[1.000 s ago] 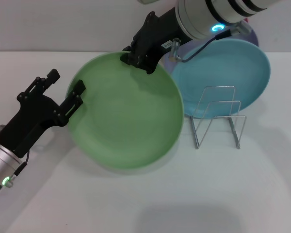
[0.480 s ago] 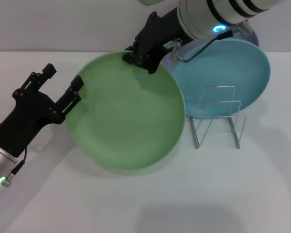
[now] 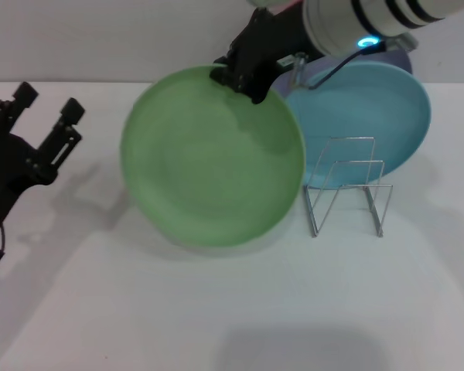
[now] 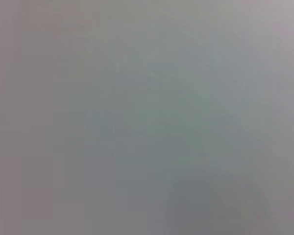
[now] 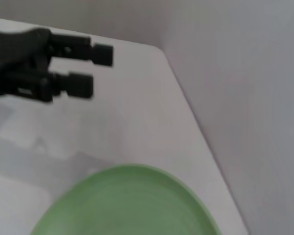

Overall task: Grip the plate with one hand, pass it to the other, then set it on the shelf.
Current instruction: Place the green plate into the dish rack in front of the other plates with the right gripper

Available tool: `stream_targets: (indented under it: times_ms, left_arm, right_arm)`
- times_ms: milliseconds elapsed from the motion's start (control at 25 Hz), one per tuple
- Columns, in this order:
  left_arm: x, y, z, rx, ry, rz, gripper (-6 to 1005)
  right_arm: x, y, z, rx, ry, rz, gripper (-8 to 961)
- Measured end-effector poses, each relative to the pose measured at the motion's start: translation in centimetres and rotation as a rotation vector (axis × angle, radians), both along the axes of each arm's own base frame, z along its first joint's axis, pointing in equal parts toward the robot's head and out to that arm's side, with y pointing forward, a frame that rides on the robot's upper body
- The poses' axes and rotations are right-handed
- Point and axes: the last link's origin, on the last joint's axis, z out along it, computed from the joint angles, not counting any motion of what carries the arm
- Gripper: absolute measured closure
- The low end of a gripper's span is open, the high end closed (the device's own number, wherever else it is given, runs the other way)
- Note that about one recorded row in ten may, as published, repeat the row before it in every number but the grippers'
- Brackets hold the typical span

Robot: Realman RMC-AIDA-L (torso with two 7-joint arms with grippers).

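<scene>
Head view shows you a white desk (image 3: 240, 309) with the light-green plate (image 3: 213, 154) held tilted above its middle, face toward the camera. Your right gripper (image 3: 246, 76), black, on the white-and-silver arm with the cyan ring (image 3: 366, 41), reaches in from the far right corner and is clamped onto the plate's far rim, carrying it alone. Your left gripper (image 3: 46, 117) sits near the left edge of the desk, well apart from the plate, its two fingers spread wide with nothing between them. Beside the plate, toward the right edge, stands the silver wire shelf (image 3: 346, 193), upright and holding a plate in its loops. In the shelf a sky-blue plate (image 3: 371, 116) leans, and a sliver of a lavender plate (image 3: 403, 56) peeks out behind that. Right wrist view shows you the green plate (image 5: 127, 203) from its held edge, with the left gripper (image 5: 90, 69) farther off over the desk, fingers parted. Left wrist view gives you only a plain grey blur.
</scene>
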Motion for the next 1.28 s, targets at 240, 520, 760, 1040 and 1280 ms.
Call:
stream_targets:
  times_ms: [240, 520, 760, 1040, 1280]
  left_arm:
    - [-0.7, -0.3, 0.6, 0.02, -0.009, 0.027, 262]
    - [-1.1, -0.2, 0.4, 0.013, -0.007, 0.054, 262]
    - [-1.3, -0.2, 0.2, 0.011, -0.007, 0.069, 263]
    - [-1.7, -0.5, 0.0, 0.004, -0.008, 0.086, 263]
    - [-1.9, -0.6, -0.2, -0.007, -0.016, 0.097, 263]
  right_arm:
    - [1.1, -0.7, 2.4, 0.056, 0.044, 0.104, 913]
    - [1.5, -3.1, 5.8, 0.061, 0.191, 0.284, 914]
    - [2.9, -4.2, 6.7, 0.078, 0.156, 0.376, 915]
    - [4.9, -5.9, 9.0, 0.127, 0.187, 0.476, 915]
    - [6.5, -5.9, 11.6, 0.205, 0.176, 0.532, 915]
